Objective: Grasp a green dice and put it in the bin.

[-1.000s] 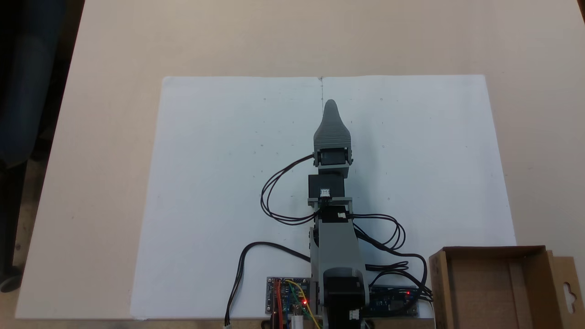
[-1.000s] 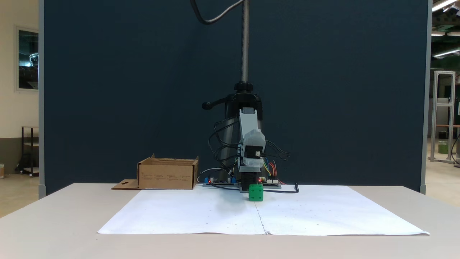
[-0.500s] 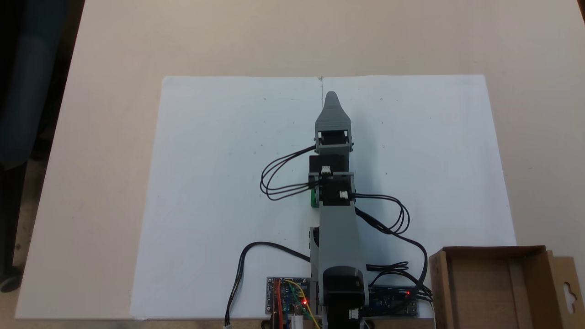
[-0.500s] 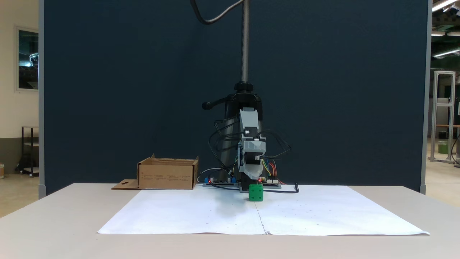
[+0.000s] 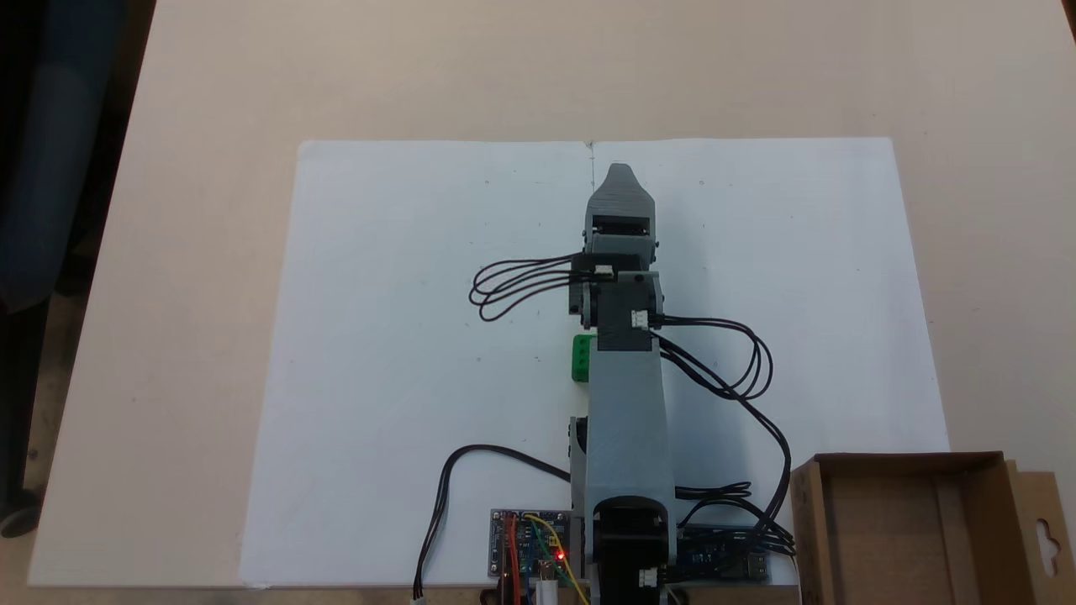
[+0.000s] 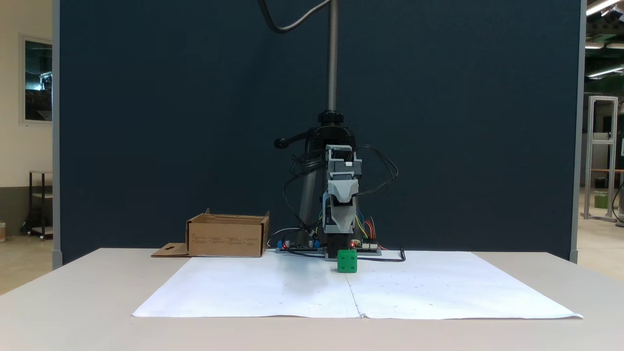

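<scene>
From my seat at the front camera, nearest me is the dice [image 6: 347, 261], sitting free on the white sheet [image 6: 438, 292], below the gripper [image 6: 340, 229] and a touch to its right in that view; seen from above, the dice [image 5: 581, 358] peeks out at the left edge of the forearm, well back toward the base from the fingers [image 5: 620, 172]. The fingers stand part open, though the jaws line up one behind the other from above. Farther off, the bin [image 6: 227, 236] stands well left of the fingers by the front camera, and at lower right beside the base from above [image 5: 912, 462], with nothing in it that I can see. My judgement is that the step in hand is the reach, hardly begun. To do it well I would fold the wrist back and down until the fingers straddle the dice squarely, open them before descending, and close only when the cube is centred between them. Against 1 s ago, the arm has risen and stretched forward, uncovering the dice from above; the dice has not shifted.
</scene>
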